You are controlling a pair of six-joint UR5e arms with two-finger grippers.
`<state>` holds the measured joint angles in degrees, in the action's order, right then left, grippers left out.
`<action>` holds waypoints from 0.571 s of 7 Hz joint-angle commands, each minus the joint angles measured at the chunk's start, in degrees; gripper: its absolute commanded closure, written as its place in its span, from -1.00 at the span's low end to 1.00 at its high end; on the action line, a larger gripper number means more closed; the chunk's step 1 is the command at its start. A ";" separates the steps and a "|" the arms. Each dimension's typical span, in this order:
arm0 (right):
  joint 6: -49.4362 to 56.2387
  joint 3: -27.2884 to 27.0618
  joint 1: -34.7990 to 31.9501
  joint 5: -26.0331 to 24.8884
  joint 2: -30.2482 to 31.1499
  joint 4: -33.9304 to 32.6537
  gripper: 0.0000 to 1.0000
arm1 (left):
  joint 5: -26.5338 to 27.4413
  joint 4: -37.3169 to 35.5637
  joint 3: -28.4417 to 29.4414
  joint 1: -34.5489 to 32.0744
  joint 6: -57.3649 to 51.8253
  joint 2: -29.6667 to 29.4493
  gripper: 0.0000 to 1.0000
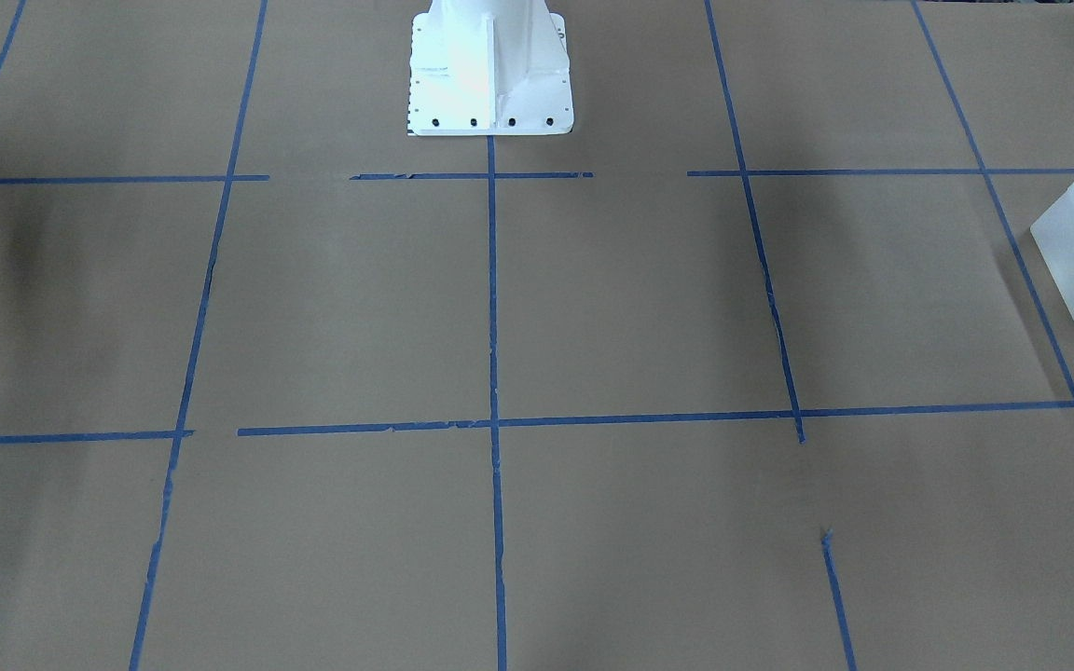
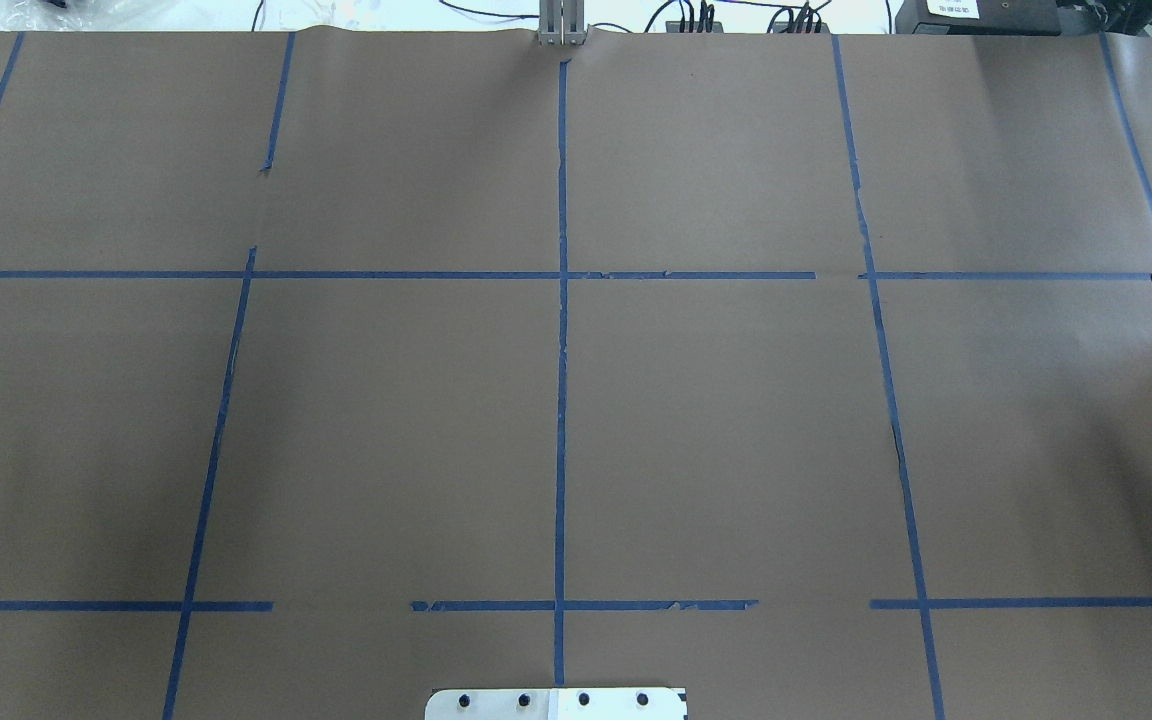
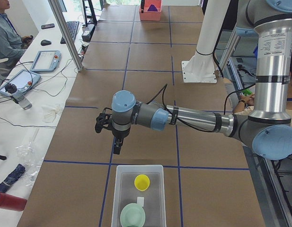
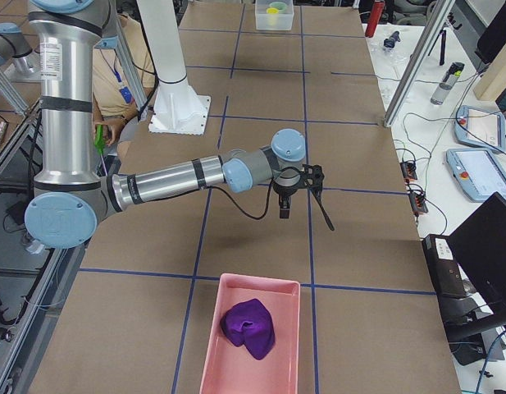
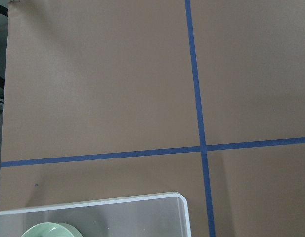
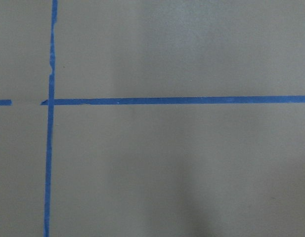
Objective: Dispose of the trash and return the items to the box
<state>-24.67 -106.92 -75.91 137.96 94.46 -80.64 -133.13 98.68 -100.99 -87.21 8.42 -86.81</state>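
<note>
Inside frosted box sits tapered yellow cup; left gripper, right gripper jaws unclear.

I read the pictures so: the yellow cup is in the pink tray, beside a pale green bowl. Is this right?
Not quite. The yellow cup is in the frosted white bin, not in the pink tray. The pale green bowl is indeed beside it. The exterior left view shows this.

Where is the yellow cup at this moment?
In the left side view, the yellow cup sits inside the white bin on the robot's far left, beside a green bowl.
</note>
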 commanded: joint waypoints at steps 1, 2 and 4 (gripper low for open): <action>8.57 0.48 -4.76 0.12 4.14 -0.31 -1.00 | -5.97 2.38 -1.48 3.86 4.03 1.56 -1.00; 9.81 1.00 -5.39 0.03 4.59 -0.31 -1.00 | -5.39 2.39 -4.98 8.67 10.15 1.56 -1.00; 9.82 2.40 -5.30 -0.15 4.16 -0.31 -1.00 | -4.33 1.78 -11.11 9.34 8.73 3.30 -1.00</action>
<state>-15.13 -105.62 -81.11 137.91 98.77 -80.94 -137.76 100.87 -107.69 -78.66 17.22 -84.82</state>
